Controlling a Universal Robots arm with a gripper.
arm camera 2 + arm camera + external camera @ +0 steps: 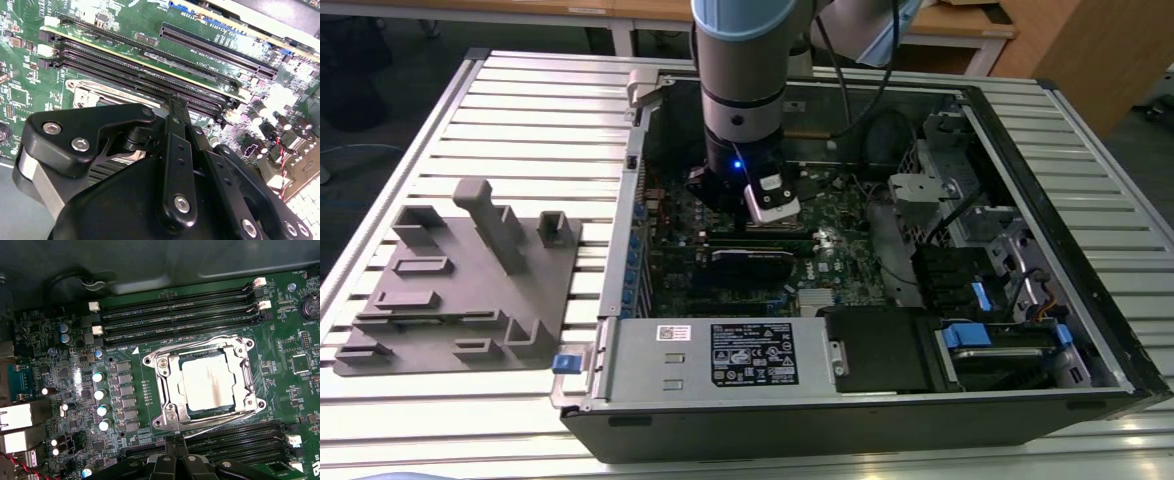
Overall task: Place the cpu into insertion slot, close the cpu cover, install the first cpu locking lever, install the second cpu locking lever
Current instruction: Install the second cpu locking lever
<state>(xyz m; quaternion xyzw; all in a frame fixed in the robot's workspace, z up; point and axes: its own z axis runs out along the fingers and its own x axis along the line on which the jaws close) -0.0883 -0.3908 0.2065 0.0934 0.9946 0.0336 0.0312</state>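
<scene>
The cpu [207,385], a pale silvery square, lies flat in the socket on the green board. The cpu cover [167,375], a silvery metal frame, is down around it, and the chip shows through its window. One thin wire lever [190,342] runs along the socket's side by the memory slots. A second lever [225,420] runs along the opposite side. My gripper [176,441] is shut, its black tips together just at the end of that second lever, with nothing seen between them. In the second wrist view the shut gripper [176,102] stands over the socket's edge [85,92]. The arm [740,100] reaches down into the computer case.
Memory slots [175,315] flank the socket on one side and more slots [235,437] on the other. Upright capacitors [102,395] stand beside it. A grey box with a white label [720,355] fills the case's near side. A grey fixture plate [467,280] lies on the slatted table at the exterior view's left.
</scene>
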